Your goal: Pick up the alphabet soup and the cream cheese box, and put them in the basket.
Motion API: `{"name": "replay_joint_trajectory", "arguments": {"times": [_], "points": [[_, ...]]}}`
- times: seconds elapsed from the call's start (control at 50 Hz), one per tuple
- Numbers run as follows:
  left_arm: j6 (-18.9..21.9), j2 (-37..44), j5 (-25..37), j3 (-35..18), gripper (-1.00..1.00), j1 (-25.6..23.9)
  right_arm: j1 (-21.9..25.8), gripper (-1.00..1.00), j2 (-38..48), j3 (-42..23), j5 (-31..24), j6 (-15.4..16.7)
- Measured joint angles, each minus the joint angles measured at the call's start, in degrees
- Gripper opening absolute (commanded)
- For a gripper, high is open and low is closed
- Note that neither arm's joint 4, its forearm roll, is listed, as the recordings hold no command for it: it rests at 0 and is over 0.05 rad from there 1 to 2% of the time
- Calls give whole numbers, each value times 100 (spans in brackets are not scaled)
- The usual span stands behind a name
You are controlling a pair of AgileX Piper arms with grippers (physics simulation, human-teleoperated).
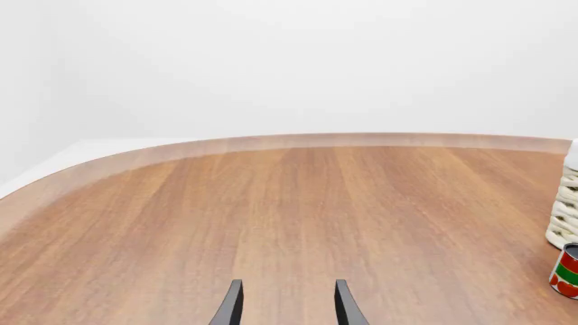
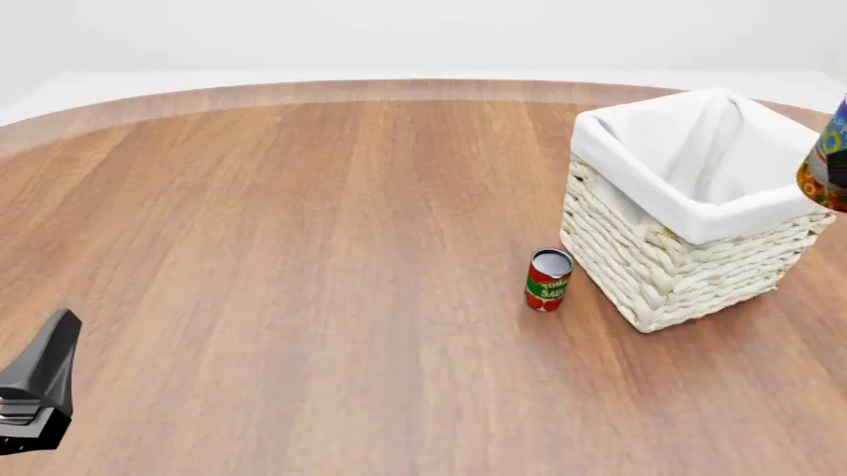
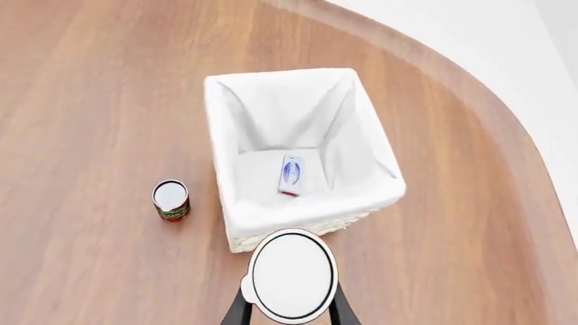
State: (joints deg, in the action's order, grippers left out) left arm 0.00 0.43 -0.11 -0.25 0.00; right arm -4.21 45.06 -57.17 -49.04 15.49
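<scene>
Alphabet soup (image 3: 292, 274) is clamped between the right tool's (image 3: 291, 308) fingers, held high above the near rim of the basket (image 3: 365, 118). Cream cheese box (image 3: 292, 174) lies flat on the basket's lined floor. Beside the basket, on the surface (image 2: 292, 248), stands a tomato sauce can (image 2: 548, 280). Left tool (image 1: 287, 305) hangs spread apart, empty.

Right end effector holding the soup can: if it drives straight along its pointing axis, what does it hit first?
Probably the near rim of the basket: the alphabet soup in the right end effector sits right over that edge. Depth is unclear.
</scene>
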Motion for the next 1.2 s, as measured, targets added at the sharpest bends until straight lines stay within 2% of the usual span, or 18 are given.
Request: {"name": "replay_joint_trajectory", "arguments": {"times": [0.52,1.2], "points": [[0,0,0,0,100,0,15,-100,1019,-180,743,77],[0,0,0,0,100,0,72,-100,2139,-466,1371,82]]}}
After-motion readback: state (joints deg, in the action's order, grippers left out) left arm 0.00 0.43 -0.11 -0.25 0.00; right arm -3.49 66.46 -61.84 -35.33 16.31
